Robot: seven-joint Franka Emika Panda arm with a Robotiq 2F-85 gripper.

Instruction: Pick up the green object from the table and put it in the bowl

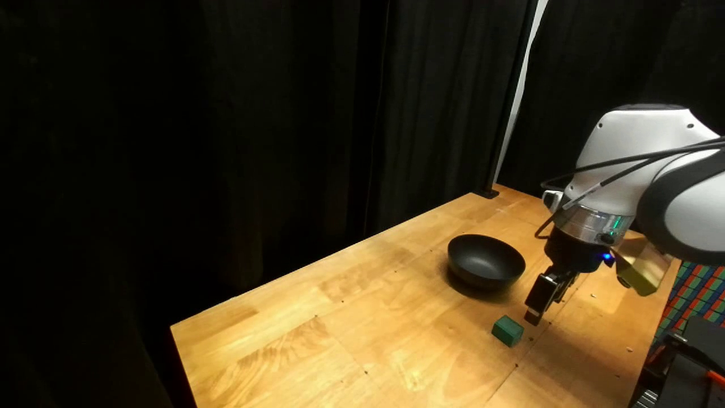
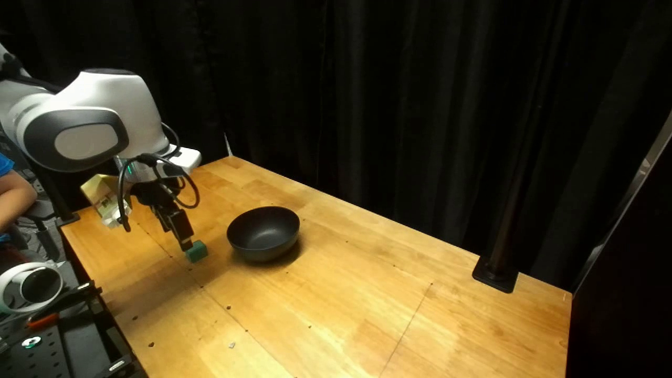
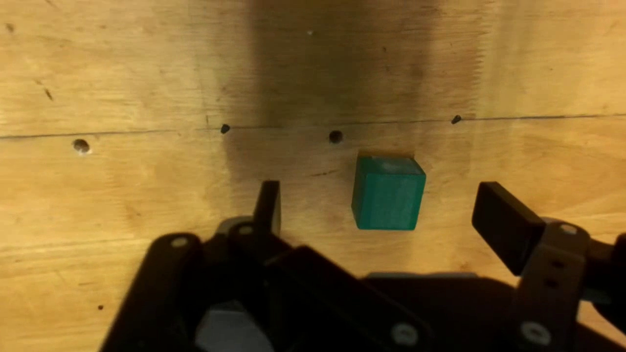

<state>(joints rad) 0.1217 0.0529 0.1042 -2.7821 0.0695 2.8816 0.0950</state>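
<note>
The green object [image 1: 507,331], a small cube, rests on the wooden table [image 1: 351,317]; it also shows in an exterior view [image 2: 197,252] and in the wrist view [image 3: 391,200]. The black bowl [image 1: 486,266] stands upright near the cube; it shows in both exterior views [image 2: 265,236] and looks empty. My gripper [image 3: 379,195] is open, with one finger to each side of the cube in the wrist view and neither touching it. In both exterior views the gripper [image 1: 533,316] points down, close above the table beside the cube. The bowl is out of the wrist view.
A black pole base [image 2: 494,273] stands at the table's edge. Dark equipment with a white round part [image 2: 31,286] lies beside the table. A person's arm [image 2: 16,205] shows at the picture's edge. Black curtains hang behind the table. Loose cables [image 1: 640,158] hang along the arm.
</note>
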